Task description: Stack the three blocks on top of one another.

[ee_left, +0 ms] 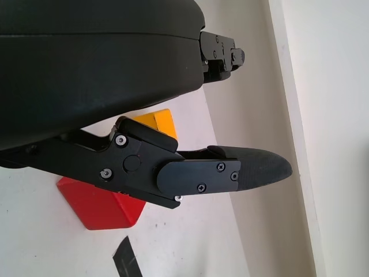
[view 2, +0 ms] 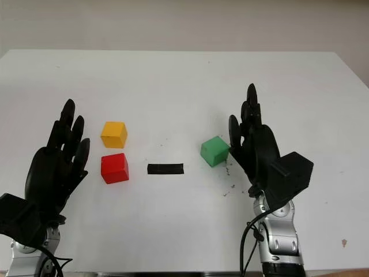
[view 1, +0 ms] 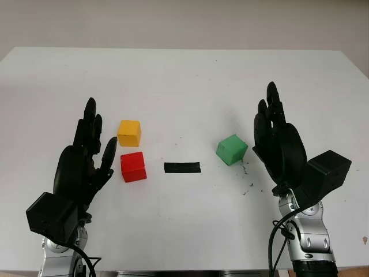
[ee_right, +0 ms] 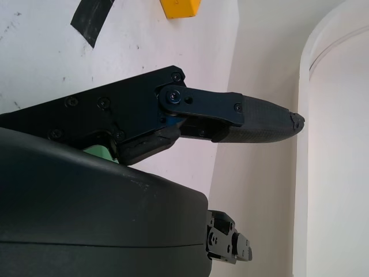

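Three blocks sit apart on the white table (view 1: 184, 81). A yellow block (view 1: 129, 133) lies left of centre, with a red block (view 1: 133, 166) just in front of it. A green block (view 1: 232, 149) sits turned at an angle right of centre. My left hand (view 1: 86, 153) is open, just left of the red and yellow blocks and holding nothing. On the other side my right hand (view 1: 275, 135) is open too, close beside the green block on its right. The left wrist view has the red block (ee_left: 101, 206) and yellow block (ee_left: 157, 122) past the fingers.
A short strip of black tape (view 1: 182, 167) lies flat on the table between the red and green blocks. Small dark specks (view 1: 248, 187) dot the surface in front of the green block. The table's far edge (view 1: 184, 48) meets a pale wall.
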You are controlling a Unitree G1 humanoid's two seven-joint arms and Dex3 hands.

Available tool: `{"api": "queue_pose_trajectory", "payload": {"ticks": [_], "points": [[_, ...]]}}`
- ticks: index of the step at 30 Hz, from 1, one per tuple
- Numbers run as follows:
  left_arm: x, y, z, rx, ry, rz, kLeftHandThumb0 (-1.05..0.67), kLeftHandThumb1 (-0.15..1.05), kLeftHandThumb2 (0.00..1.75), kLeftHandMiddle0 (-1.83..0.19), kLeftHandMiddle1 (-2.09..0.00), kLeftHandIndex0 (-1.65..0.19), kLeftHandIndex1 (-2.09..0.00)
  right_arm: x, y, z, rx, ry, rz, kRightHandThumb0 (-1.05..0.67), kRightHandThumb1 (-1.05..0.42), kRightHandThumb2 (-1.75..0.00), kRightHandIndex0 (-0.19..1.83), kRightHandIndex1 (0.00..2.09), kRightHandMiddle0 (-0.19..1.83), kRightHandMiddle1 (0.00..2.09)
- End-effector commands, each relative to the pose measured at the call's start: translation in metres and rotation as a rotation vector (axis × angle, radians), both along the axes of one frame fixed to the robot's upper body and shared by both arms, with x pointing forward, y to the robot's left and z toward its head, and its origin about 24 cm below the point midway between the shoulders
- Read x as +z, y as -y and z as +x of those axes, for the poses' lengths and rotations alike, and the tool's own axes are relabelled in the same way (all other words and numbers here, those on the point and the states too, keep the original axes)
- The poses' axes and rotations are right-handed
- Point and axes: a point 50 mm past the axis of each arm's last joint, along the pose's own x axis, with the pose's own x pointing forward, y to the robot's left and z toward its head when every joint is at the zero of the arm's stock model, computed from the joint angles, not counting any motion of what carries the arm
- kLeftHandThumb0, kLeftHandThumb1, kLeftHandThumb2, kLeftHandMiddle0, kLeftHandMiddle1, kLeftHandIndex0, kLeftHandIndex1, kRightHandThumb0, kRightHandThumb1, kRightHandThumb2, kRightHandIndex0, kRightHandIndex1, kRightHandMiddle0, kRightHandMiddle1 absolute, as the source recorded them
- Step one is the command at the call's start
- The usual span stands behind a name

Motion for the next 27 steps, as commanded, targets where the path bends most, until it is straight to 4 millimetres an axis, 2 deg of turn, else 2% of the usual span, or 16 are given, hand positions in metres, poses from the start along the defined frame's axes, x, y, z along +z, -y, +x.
{"api": "queue_pose_trajectory", "payload": {"ticks": [1, 27], "points": [[0.0008, 0.0023, -0.0010, -0.010, 0.010, -0.007, -0.76, 1.05, 0.43, 0.00, -0.05, 0.03, -0.05, 0.0027, 0.0012, -0.0020, 0.002, 0.015, -0.005, -0.80, -1.05, -0.58, -0.19, 0.04, -0.18, 0.05], [0.0065, 0.0023, -0.0046, 0.001, 0.036, -0.007, -0.76, 1.05, 0.40, -0.02, -0.06, 0.01, -0.06, 0.0036, 0.0003, -0.0016, 0.008, 0.022, 0.007, -0.80, -1.05, -0.59, -0.19, 0.04, -0.18, 0.05]]}}
